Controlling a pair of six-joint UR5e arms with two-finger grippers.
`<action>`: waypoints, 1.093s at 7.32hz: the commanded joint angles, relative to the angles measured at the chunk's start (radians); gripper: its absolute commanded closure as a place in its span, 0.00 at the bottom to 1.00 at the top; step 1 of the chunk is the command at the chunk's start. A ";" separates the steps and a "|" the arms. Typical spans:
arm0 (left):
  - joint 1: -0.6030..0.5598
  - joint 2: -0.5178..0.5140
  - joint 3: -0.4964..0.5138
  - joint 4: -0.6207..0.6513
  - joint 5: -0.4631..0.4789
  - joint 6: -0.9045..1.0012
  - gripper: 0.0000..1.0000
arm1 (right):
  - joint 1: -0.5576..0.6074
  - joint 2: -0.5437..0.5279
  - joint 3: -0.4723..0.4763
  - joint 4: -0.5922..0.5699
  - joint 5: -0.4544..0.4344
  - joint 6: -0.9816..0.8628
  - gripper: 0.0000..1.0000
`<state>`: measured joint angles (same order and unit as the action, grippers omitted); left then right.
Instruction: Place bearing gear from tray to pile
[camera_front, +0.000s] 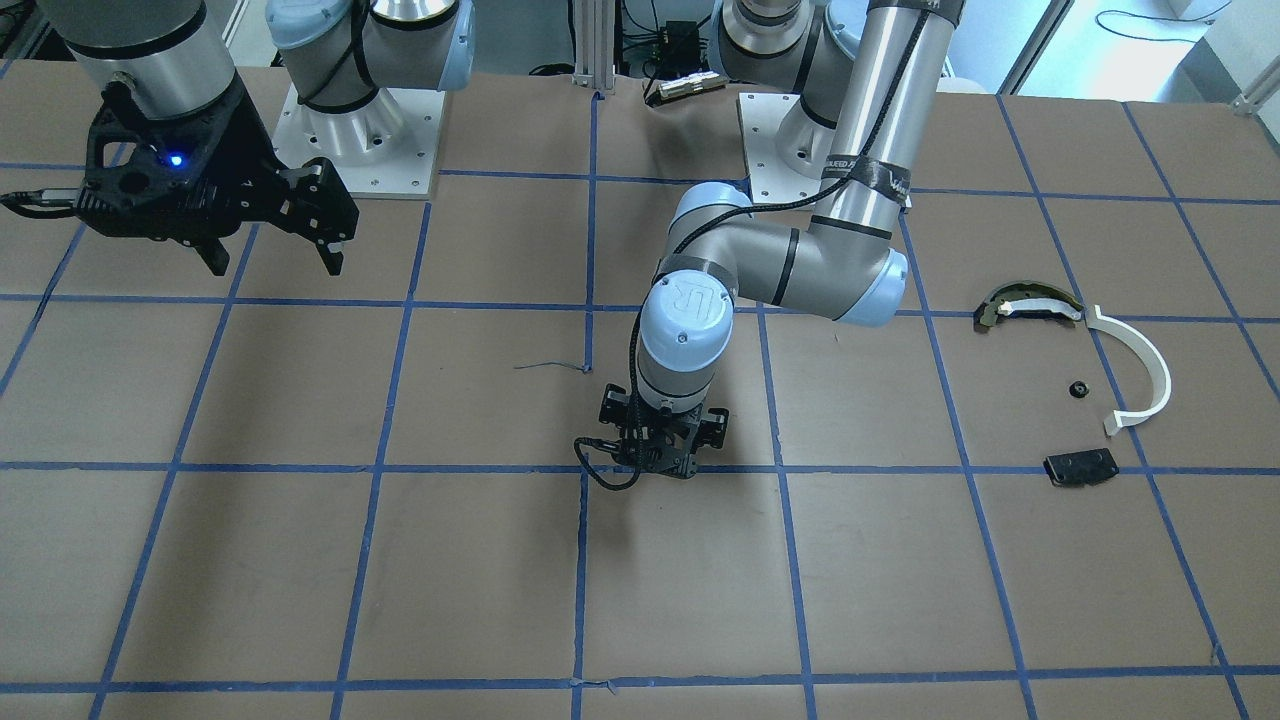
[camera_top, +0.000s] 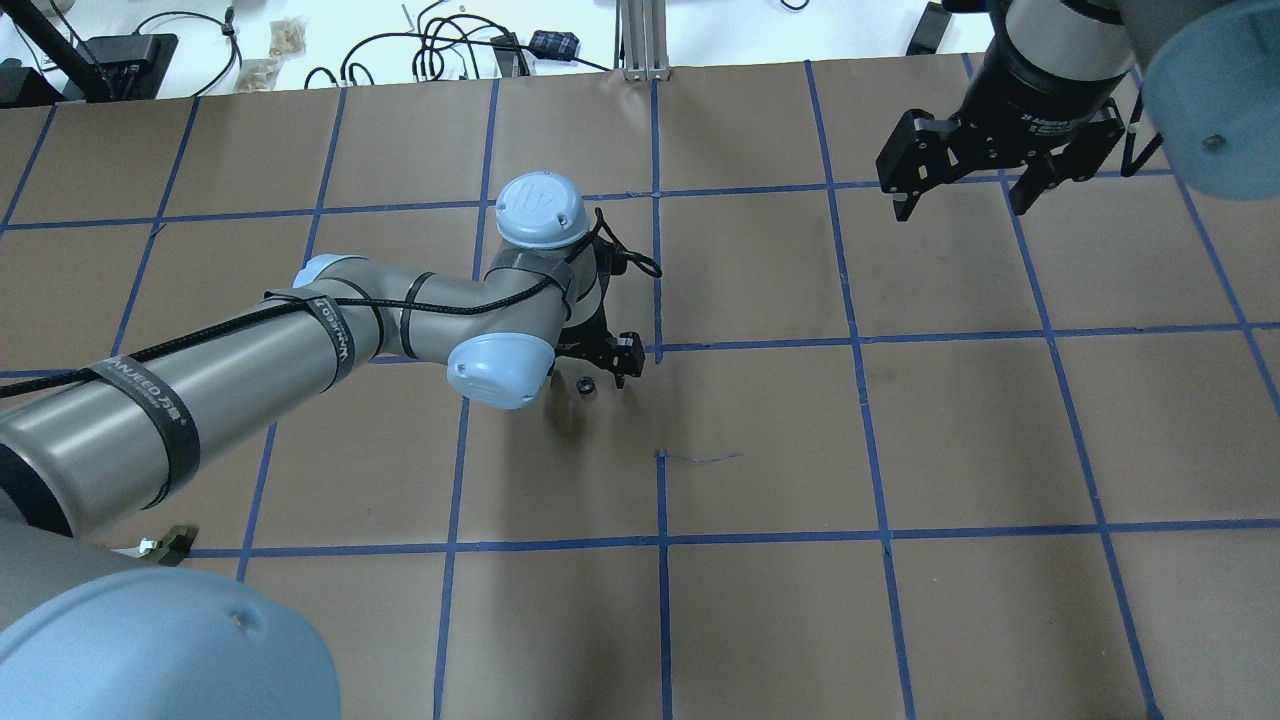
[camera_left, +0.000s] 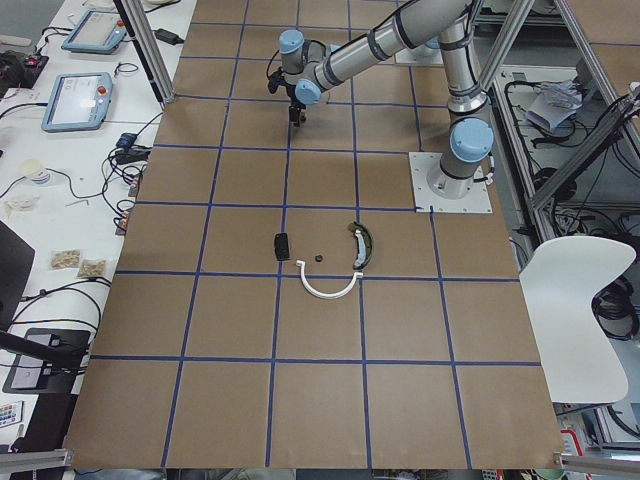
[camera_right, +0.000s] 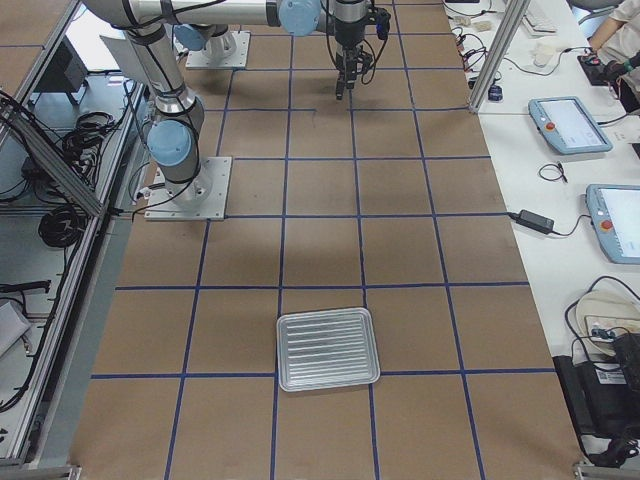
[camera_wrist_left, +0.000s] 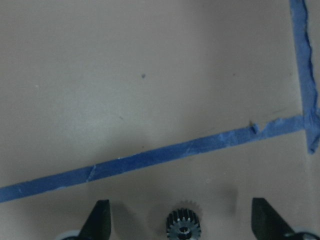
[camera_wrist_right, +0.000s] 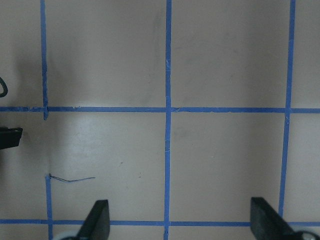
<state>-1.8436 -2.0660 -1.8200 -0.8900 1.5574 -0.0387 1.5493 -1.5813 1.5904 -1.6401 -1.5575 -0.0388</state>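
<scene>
The pile (camera_front: 1078, 389) lies well off to the left of the left gripper (camera_wrist_left: 181, 206), which is down at the table, fingers spread wide, the gear (camera_wrist_left: 183, 227) sitting loose between them. The right gripper (camera_top: 960, 205) hangs high, wide open, empty.

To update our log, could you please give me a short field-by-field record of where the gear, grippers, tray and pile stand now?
left gripper: open, low over the table, a finger on either side of the gear
bearing gear: on the table, not gripped, well apart from the pile
right gripper: open, raised, holding nothing
tray: ridged metal, nothing visible in it
pile: white half-ring, curved dark-and-tan piece, flat black plate, small black part, loosely scattered
task status: gear not yet at the pile
</scene>
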 joint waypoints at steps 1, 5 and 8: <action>0.001 0.001 -0.001 -0.010 0.001 -0.001 0.18 | 0.000 0.000 0.005 -0.003 0.001 -0.003 0.00; 0.000 0.010 -0.001 -0.055 0.003 -0.001 0.37 | 0.000 0.001 0.005 -0.003 0.002 -0.001 0.00; 0.000 0.014 0.005 -0.053 0.001 0.000 1.00 | 0.000 0.001 0.005 -0.003 0.004 -0.001 0.00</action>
<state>-1.8437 -2.0542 -1.8186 -0.9446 1.5600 -0.0385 1.5493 -1.5801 1.5953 -1.6428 -1.5545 -0.0399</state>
